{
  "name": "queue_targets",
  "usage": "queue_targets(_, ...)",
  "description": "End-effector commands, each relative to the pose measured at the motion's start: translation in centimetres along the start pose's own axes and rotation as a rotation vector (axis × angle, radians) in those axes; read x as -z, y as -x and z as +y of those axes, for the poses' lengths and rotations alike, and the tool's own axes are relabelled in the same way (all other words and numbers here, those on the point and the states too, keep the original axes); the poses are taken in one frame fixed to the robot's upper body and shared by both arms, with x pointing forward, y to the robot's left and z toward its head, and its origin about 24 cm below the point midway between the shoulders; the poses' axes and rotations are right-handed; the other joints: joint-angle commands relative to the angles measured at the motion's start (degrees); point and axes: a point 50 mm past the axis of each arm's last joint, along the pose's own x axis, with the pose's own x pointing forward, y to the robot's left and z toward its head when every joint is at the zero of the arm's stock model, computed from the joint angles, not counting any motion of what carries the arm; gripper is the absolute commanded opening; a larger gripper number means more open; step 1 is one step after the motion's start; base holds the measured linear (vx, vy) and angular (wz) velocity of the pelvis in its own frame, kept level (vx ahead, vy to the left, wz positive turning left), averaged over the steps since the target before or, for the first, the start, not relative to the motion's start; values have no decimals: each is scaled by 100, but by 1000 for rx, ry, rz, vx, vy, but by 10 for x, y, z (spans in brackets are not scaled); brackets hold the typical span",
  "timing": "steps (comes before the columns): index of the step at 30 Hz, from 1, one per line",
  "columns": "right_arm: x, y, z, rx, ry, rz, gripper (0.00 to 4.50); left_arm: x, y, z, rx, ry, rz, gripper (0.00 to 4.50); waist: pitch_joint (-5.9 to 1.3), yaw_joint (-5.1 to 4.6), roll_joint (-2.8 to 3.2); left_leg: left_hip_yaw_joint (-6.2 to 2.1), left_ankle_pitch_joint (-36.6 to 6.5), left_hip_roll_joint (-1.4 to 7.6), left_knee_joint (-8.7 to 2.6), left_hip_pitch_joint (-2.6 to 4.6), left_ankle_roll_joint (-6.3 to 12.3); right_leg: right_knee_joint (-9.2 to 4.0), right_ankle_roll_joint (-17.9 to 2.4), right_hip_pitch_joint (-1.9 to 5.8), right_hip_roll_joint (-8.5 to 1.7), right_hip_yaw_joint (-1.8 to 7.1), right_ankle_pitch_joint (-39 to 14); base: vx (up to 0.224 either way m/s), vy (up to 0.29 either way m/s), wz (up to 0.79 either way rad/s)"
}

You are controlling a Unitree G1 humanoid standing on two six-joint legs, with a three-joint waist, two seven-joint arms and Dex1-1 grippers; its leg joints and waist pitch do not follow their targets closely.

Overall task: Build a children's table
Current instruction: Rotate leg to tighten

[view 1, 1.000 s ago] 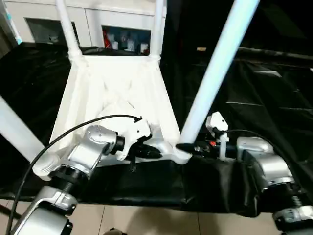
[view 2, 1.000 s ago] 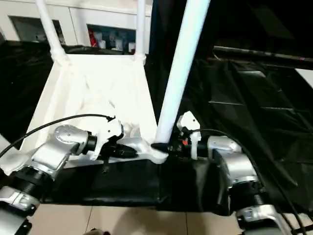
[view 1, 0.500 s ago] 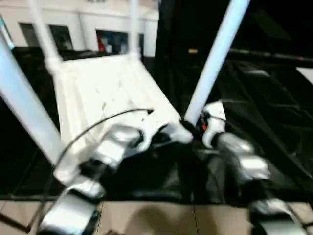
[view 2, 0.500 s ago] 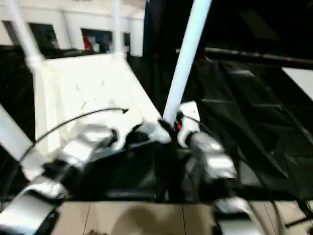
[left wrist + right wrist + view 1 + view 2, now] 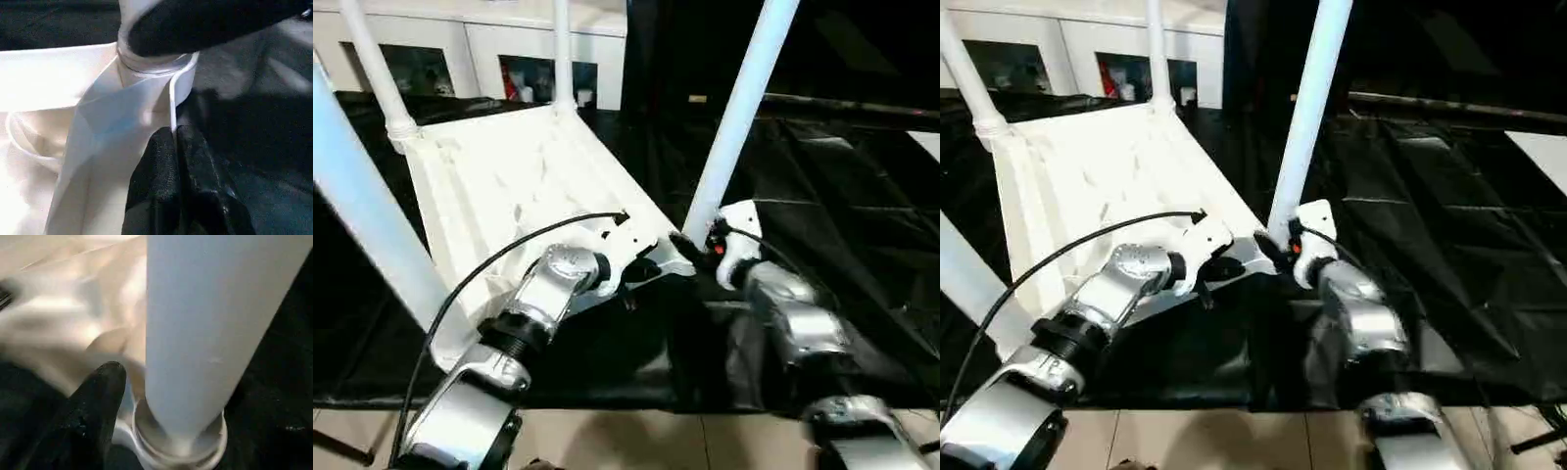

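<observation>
Here your tabletop point(image 5: 499, 186) lies upside down on the black sheet point(image 5: 842, 186), ribbed underside up, with four white legs standing in its corner sockets. The two far legs rise near the white cabinet point(image 5: 489, 44), one near leg point(image 5: 357, 211) crosses the left of the head view, and the fourth leg point(image 5: 736, 113) stands in the near right corner socket point(image 5: 159, 63).

Your left gripper point(image 5: 176, 147) has its jaws pressed together on the thin rim of the tabletop just below that socket, a pinch rather than a full grasp. Your right gripper point(image 5: 690, 245) sits at the base of the fourth leg; one black finger point(image 5: 95, 396) lies beside the leg, but whether the jaws are clamping it or standing loose around it you cannot tell.

The step looks like seating this last leg. To do it well:
- Keep the left pinch firm so the tabletop cannot slide on the slick sheet.
- Grip the leg low, close to the socket, so you push along its axis rather than levering it sideways.
- Check the leg stands as straight as the other legs before you let go.
</observation>
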Motion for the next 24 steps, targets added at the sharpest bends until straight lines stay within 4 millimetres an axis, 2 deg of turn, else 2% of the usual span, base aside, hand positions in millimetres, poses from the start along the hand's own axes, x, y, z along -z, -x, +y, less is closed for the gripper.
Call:
queue_targets(1, -6, 1, 12, -178, 27, -17, 312, 11, 2, -12, 118, -34, 34, 0, -310, 24, -5, -205, -1698, 403, -417, 143, 84, -422, -1119, 110, -458, 260, -1490, 0, 0, 0)
queue_targets(2, -8, 9, 8, -218, 40, -18, 312, 15, 10, -17, 199, -51, 26, 0, -323, 21, 3, -209, -1600, 407, -410, 131, 124, -396, -1186, 134, -458, 257, -1350, 0, 0, 0)
queue_targets(3, -8, 10, 8, -221, 41, -18, 312, 15, 10, -17, 205, -52, 25, 0, -327, 30, -4, -208, -1529, 410, -407, 121, 154, -385, -1216, 153, -461, 256, -1248, 0, 0, 0)
queue_targets(6, -10, 18, 6, -269, 61, -13, 312, 20, 21, -25, 311, -54, 15, 0, -356, 26, 13, -194, -1200, 419, -386, 124, 255, -303, -1404, 160, -436, 244, -744, 0, 0, 0)
queue_targets(7, -10, 21, 5, -289, 72, -7, 312, 21, 25, -28, 345, -48, 10, 0, -359, 44, 19, -175, -1029, 420, -368, 137, 304, -276, -1476, 143, -420, 244, -516, 0, 0, 0)
queue_targets(9, -10, 24, 6, -316, 83, 0, 312, 23, 30, -29, 362, -42, 9, 0, -344, 69, 34, -159, -981, 419, -371, 142, 339, -259, -1529, 126, -399, 241, -408, 0, 0, 0)
queue_targets(11, -10, 24, 6, -323, 94, 1, 312, 24, 32, -29, 368, -40, 17, 0, -339, 74, -2, -162, -1082, 416, -381, 135, 286, -269, -1497, 137, -409, 239, -601, 0, 0, 0)
queue_targets(13, -10, 24, 7, -335, 105, 3, 312, 24, 34, -29, 379, -41, 26, 0, -328, 75, 14, -163, -1230, 415, -393, 147, 200, -295, -1452, 122, -412, 245, -859, 0, 0, 0)
queue_targets(16, -10, 24, 10, -377, 91, 7, 312, 23, 36, -29, 388, -43, 25, 0, -322, 79, -2, -166, -1404, 406, -391, 145, 79, -321, -1334, 113, -419, 262, -1188, 0, 0, 0)
queue_targets(24, -9, 22, 15, -462, 51, 35, 252, 21, 40, -28, 385, -40, 28, 0, -335, 105, -23, -159, -1218, 398, -360, 136, 145, -290, -1333, 116, -416, 261, -1056, 0, 0, 0)
